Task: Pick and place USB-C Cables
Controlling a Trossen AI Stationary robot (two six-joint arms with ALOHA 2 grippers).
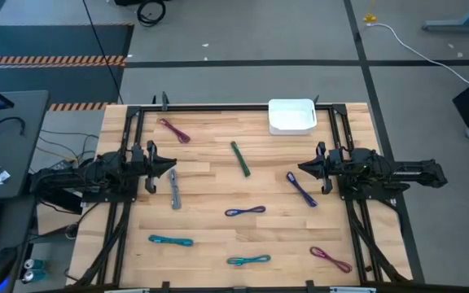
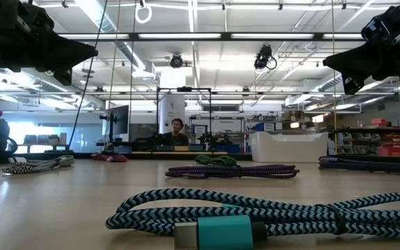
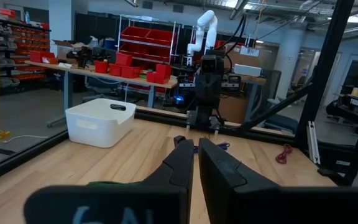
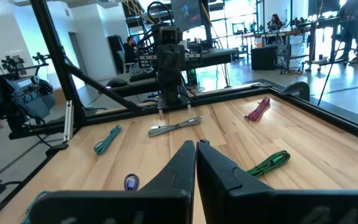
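Several short folded USB-C cables lie flat on the wooden table: a maroon one (image 1: 173, 130) at the far left, a green one (image 1: 240, 159), a grey one (image 1: 174, 189), a blue one (image 1: 301, 189), a purple one (image 1: 245, 212), two teal ones (image 1: 170, 241) (image 1: 248, 260) and another maroon one (image 1: 330, 259) near the front. My left gripper (image 1: 170, 170) (image 3: 196, 147) hovers shut at the table's left side, above the grey cable's far end. My right gripper (image 1: 302, 168) (image 4: 195, 146) hovers shut at the right side, beside the blue cable. Each points level toward the table's middle.
A white rectangular bin (image 1: 291, 115) stands at the table's far edge, right of centre. A black frame (image 1: 218, 107) runs around the table's sides. In the low view a teal cable (image 2: 255, 215) lies close to the front edge. People sit in the room beyond the table.
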